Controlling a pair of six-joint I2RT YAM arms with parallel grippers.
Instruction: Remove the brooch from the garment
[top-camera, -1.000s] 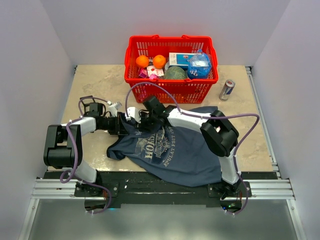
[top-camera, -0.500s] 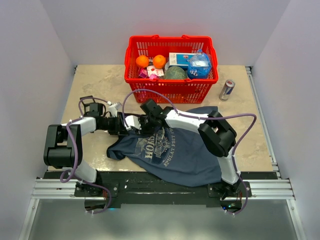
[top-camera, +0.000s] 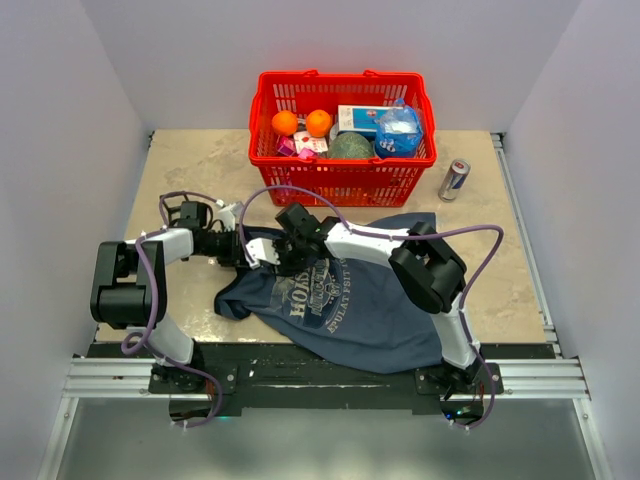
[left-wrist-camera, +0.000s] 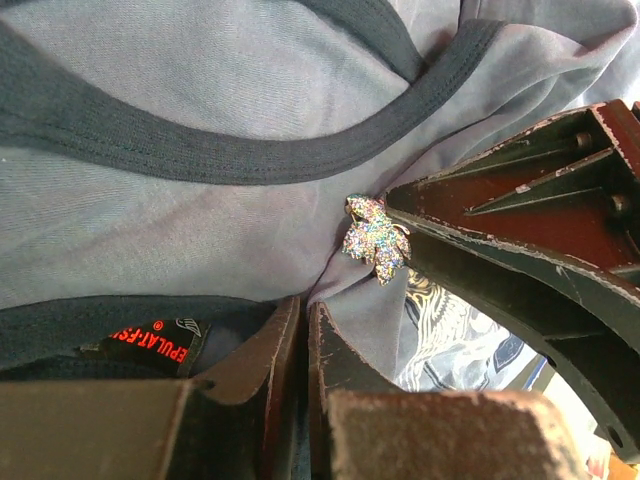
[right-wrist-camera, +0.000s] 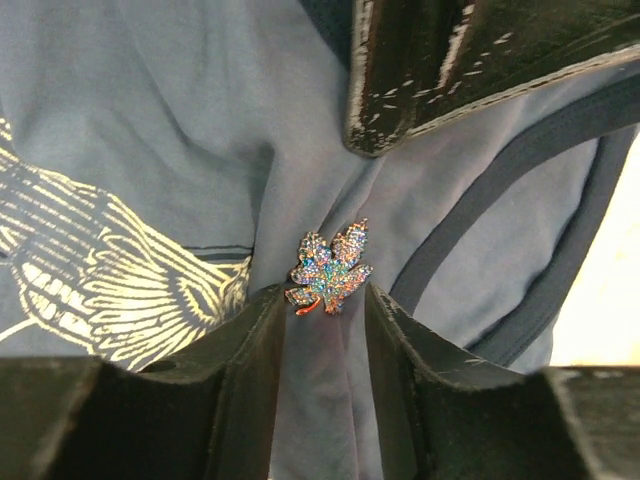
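The garment (top-camera: 350, 300), a dark navy T-shirt with a pale print, lies spread at the table's near edge. The brooch (right-wrist-camera: 328, 272), a glittering multicoloured leaf, is pinned on a raised fold of cloth near the collar and also shows in the left wrist view (left-wrist-camera: 375, 238). My right gripper (right-wrist-camera: 322, 292) has its fingertips against both sides of the brooch, with the fold running between them. My left gripper (left-wrist-camera: 303, 310) is shut on the garment's cloth just below the brooch. In the top view the two grippers (top-camera: 250, 250) (top-camera: 272, 252) meet at the collar and hide the brooch.
A red basket (top-camera: 345, 180) with oranges, a box and packets stands behind the garment. A drinks can (top-camera: 454, 180) stands to its right. White walls close in the table on the left, right and far sides.
My right gripper has moved down toward the cloth, and its jaws have narrowed a little onto the brooch. The left gripper has kept its pinch on the cloth.
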